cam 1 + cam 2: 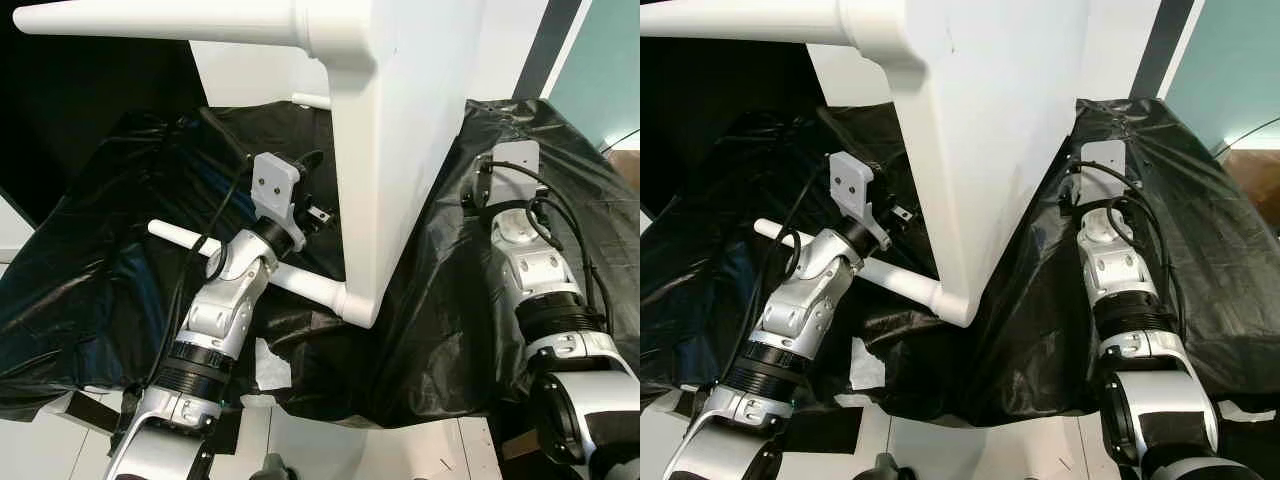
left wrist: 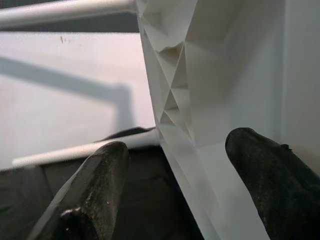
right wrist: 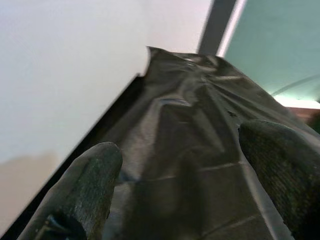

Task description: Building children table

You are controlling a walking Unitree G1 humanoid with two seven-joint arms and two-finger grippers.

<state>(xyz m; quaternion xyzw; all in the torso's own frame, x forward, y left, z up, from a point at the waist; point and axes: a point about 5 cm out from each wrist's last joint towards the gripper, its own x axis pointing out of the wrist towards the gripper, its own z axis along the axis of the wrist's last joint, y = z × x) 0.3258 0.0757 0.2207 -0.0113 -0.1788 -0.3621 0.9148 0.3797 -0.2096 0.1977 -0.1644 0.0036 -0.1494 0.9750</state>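
Observation:
A white children's table (image 1: pixel 400 130) lies on its side on a black plastic sheet (image 1: pixel 100 270). One leg (image 1: pixel 150 20) sticks out to the left at the top. A lower leg (image 1: pixel 305 287) runs along the sheet under my left arm. My left gripper (image 2: pixel 175 190) is open at the table's underside, and the ribbed rim (image 2: pixel 172 100) runs between its fingers (image 2: pixel 95 190). My right gripper (image 3: pixel 180 195) is open on the other side of the tabletop (image 3: pixel 60 75), low over the sheet and holding nothing.
The black sheet (image 1: pixel 1200 230) drapes over a low platform, crumpled around both arms. White floor tiles (image 1: pixel 320 450) lie in front of it. A teal wall (image 1: pixel 600 70) and a dark post (image 1: pixel 545 40) stand at the back right.

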